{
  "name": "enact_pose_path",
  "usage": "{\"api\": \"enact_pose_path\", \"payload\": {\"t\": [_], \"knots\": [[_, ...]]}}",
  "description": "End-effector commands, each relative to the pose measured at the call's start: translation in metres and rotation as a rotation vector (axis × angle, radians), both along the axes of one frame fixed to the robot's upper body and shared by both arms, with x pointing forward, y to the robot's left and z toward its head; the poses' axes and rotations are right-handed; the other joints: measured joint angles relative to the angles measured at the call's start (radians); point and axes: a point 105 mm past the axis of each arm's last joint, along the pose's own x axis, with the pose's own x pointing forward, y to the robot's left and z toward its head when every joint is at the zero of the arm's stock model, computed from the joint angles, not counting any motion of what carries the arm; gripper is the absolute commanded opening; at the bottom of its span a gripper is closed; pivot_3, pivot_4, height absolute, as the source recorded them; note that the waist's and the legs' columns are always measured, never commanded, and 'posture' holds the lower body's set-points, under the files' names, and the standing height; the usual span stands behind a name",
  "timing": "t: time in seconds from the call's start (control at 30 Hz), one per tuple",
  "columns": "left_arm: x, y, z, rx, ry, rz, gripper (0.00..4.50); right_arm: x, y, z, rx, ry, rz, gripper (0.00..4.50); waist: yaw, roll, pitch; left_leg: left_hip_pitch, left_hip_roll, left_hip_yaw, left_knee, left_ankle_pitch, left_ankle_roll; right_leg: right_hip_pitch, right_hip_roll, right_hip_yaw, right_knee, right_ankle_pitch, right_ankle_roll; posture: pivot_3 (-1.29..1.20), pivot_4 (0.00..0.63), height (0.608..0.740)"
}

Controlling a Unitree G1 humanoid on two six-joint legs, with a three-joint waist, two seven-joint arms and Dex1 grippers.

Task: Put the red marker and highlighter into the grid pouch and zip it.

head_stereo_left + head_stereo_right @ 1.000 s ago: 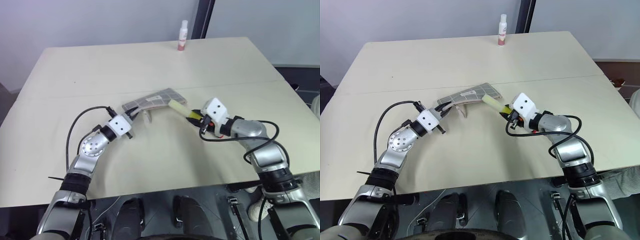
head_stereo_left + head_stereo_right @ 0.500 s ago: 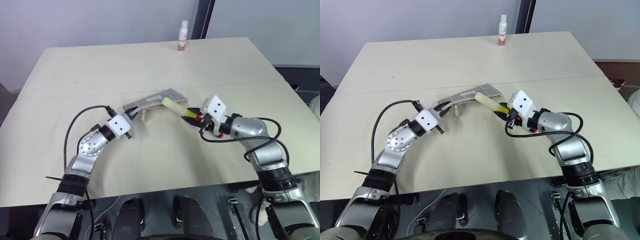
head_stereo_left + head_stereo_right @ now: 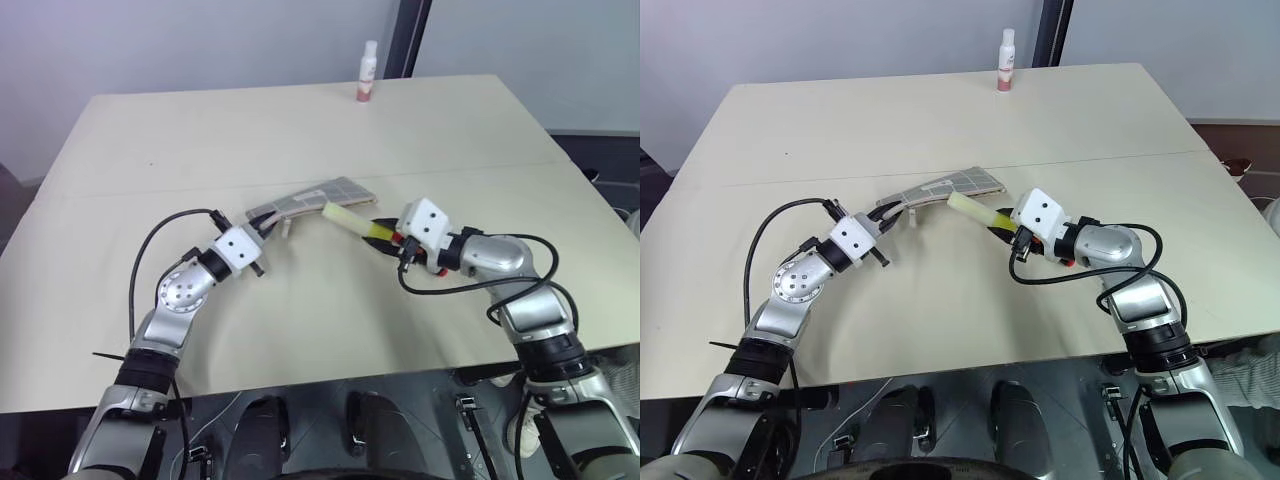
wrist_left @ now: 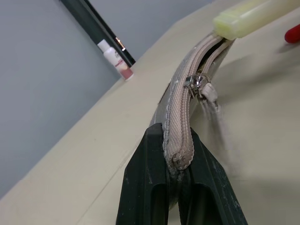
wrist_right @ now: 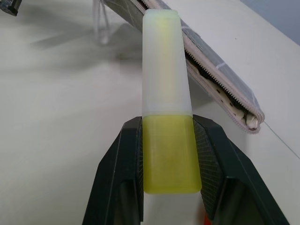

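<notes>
Your left gripper (image 4: 180,164) has its jaws clenched on the zipper edge of the grid pouch (image 3: 315,197), holding that end lifted off the desk (image 3: 300,120). Your right gripper (image 5: 169,154) jaws grasp the highlighter (image 5: 166,93) by its bright yellow end, the pale end aimed toward ten o'clock, just beside the pouch's open mouth. A white-and-pink bottle (image 3: 366,72) stands at the desk's twelve o'clock edge.
</notes>
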Motion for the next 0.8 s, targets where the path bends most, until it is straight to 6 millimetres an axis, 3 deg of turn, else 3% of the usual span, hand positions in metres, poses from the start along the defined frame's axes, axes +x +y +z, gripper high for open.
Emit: {"api": "enact_pose_path", "payload": {"t": [0.03, 0.47, 0.67, 0.8], "knots": [[-0.002, 0.002, 0.014, -0.018, -0.047, -0.004, 0.0, 0.001, -0.004, 0.01, 0.001, -0.041, -0.004, 0.92, 0.0, 0.0, 0.0, 0.0, 0.0, 0.0, 0.0, 0.0, 0.0, 0.0, 0.0, 0.0, 0.0, 0.0, 0.0, 0.0, 0.15, 0.74], [-0.001, 0.004, 0.018, 0.012, -0.059, -0.024, 0.0, 0.017, -0.028, 0.006, -0.076, -0.058, -0.08, 0.92, 0.002, 0.0, 0.0, 0.0, 0.0, 0.0, 0.0, 0.0, 0.0, 0.0, 0.0, 0.0, 0.0, 0.0, 0.0, 0.0, 0.15, 0.74], [-0.001, 0.003, 0.013, 0.012, -0.047, -0.019, 0.0, -0.005, -0.009, 0.031, 0.12, -0.038, 0.082, 0.92, -0.001, 0.0, 0.0, 0.0, 0.0, 0.0, 0.0, 0.0, 0.0, 0.0, 0.0, 0.0, 0.0, 0.001, 0.002, 0.0, 0.15, 0.74], [-0.002, 0.003, 0.011, 0.017, -0.047, -0.023, 0.0, -0.017, -0.002, 0.029, 0.121, 0.007, 0.144, 0.92, 0.0, 0.0, 0.0, 0.001, 0.001, 0.0, 0.0, 0.0, 0.0, 0.0, 0.001, 0.0, 0.001, 0.002, 0.003, 0.0, 0.15, 0.74]]}}
